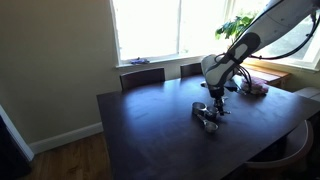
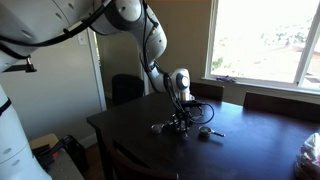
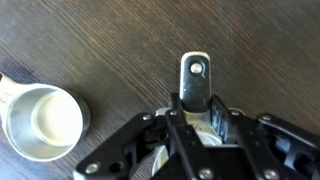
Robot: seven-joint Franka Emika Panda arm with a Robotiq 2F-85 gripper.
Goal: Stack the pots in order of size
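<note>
My gripper (image 3: 196,118) is low over the dark wooden table (image 1: 150,130) and shut on a small silver pot. That pot's flat handle (image 3: 195,72), with a shiny spot at its tip, sticks out past the fingers. The fingers mostly hide its bowl (image 3: 150,160). Another small silver pot (image 3: 45,122) stands apart on the table, empty and upright. In both exterior views the gripper (image 1: 212,106) (image 2: 180,118) is down among the pots (image 1: 208,120) near the table's middle. One pot (image 2: 205,131) lies just beside the gripper.
Chairs (image 1: 142,75) stand along the table's window side. A pinkish stack (image 1: 258,88) lies near a potted plant (image 1: 238,25). A chair back (image 2: 135,165) rises at the near edge. A pale object (image 2: 312,150) sits at the table's corner.
</note>
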